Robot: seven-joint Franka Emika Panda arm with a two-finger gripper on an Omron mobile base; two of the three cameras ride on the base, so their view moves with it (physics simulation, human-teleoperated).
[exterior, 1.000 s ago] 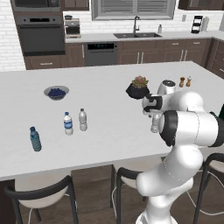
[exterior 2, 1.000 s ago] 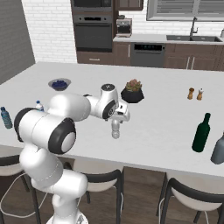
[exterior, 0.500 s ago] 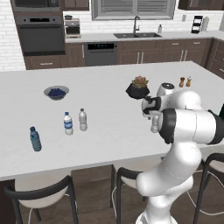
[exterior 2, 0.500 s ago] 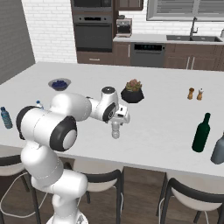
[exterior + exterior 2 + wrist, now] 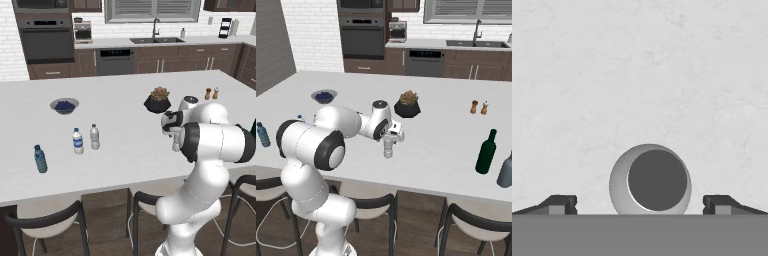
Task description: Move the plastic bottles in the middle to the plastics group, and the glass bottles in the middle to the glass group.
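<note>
Since half a second ago I see almost no change: my gripper [image 5: 389,141] remains directly above the clear bottle [image 5: 388,149] near the front edge of the counter [image 5: 125,95], perhaps a touch lower over its cap, and nothing else on the counter has shifted.

In the hand view the clear bottle [image 5: 650,179] sits centred between my fingertips [image 5: 559,204], seen from straight above. The two tips stand wide apart, one on each side, with bare counter between each tip and the bottle, so the hand is spread and holds nothing. From the base views the fingers are hard to make out, so I cannot say how far down around the neck they reach.

Counting bottles: I find two clear ones, the one under my hand and a second [image 5: 94,137] at the left, just beside the blue-labelled bottle [image 5: 77,141]. The blue-tinted bottle [image 5: 40,159] stands further left, apart from that pair. At the right end there is one dark green bottle [image 5: 486,152] with one grey bottle [image 5: 505,171] near it. That makes six in all.

There is also one bowl [image 5: 64,105], one potted plant [image 5: 408,104], and two shakers [image 5: 479,107].
</note>
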